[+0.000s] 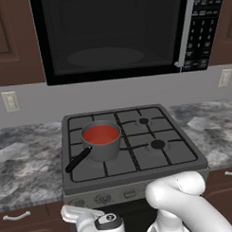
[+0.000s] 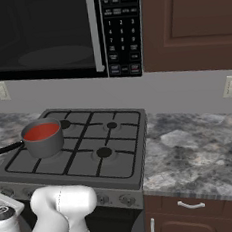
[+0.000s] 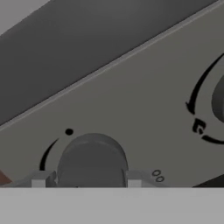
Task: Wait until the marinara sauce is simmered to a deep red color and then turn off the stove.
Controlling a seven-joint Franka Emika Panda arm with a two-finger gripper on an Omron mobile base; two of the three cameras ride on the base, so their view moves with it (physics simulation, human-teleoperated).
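On stove [image 1: 133,150]: 1 saucepan [image 1: 102,146] (red marinara sauce [image 1: 100,134]) | 4 burners

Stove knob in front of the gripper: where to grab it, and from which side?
Grip the knob across its round side wall, one finger on each flank, coming straight at the stove front panel. It juts out as a short cylinder, so opposite sides probably suit a twist. The fingers already bracket it.

The stove [image 1: 134,171] looks like matt grey metal with black grates. The saucepan [image 1: 104,147] is dull grey metal; its marinara sauce [image 1: 100,134] lies smooth and flat. The bench [image 2: 196,150] resembles polished mottled stone. The microwave [image 1: 119,32] door is glossy black; the cabinets [image 2: 189,25] look like dark wood.
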